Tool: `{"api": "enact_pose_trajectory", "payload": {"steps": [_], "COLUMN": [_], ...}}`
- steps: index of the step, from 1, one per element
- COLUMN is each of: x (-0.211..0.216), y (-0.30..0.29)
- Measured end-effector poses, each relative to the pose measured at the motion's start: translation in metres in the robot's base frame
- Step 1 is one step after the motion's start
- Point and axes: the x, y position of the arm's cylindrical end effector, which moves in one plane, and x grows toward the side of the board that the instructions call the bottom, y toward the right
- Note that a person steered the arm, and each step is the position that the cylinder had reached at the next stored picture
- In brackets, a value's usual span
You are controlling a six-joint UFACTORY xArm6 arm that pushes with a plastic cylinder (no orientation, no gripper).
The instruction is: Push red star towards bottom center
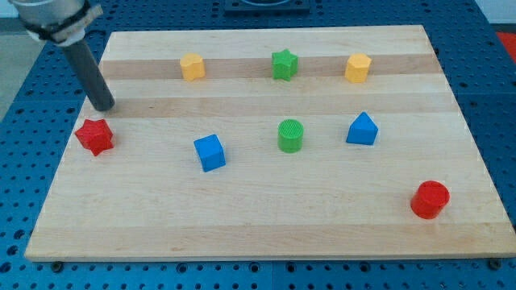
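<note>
The red star (95, 136) lies near the board's left edge, at mid height. My tip (104, 105) stands just above it toward the view's top, slightly to its right, with a small gap between them. The dark rod rises from the tip to the view's top left corner.
On the wooden board (266, 234) are a yellow block (192, 67), a green star (284, 64) and a yellow hexagonal block (358, 68) along the top, a blue cube (210, 152), a green cylinder (290, 135) and a blue triangular block (362, 129) across the middle, and a red cylinder (429, 200) at the lower right.
</note>
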Motion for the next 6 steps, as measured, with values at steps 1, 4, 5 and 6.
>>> {"api": "enact_pose_trajectory", "payload": {"steps": [1,4,5,6], "x": [0.003,0.087,0.117,0.101], "y": [-0.031,0.036,0.049,0.041]}}
